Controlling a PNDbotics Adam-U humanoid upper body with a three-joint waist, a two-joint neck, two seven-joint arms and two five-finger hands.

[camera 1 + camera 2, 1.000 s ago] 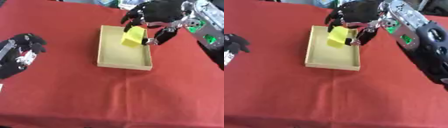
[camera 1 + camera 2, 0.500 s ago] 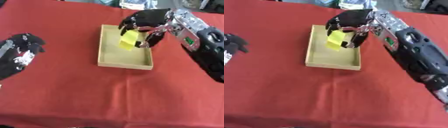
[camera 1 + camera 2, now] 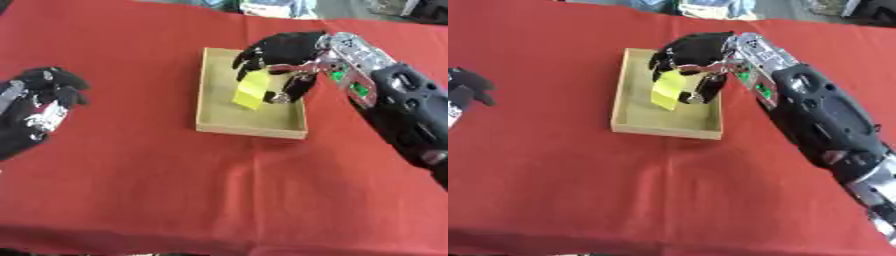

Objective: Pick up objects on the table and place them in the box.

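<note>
Left eye view, right hand point(image 3: 282, 50) fingers pinching yellow object point(image 3: 252, 89) over box point(image 3: 213, 123).

A red cloth point(image 3: 175, 190) is seen spread over the tabletop, filling nearly the whole view. Creases are shown running across it near the front edge. Beyond the far edge, pale blurred shapes point(image 3: 710, 7) can be made out at the top, too indistinct to be identified, with a dark shape point(image 3: 429, 7) at the top right corner.
</note>
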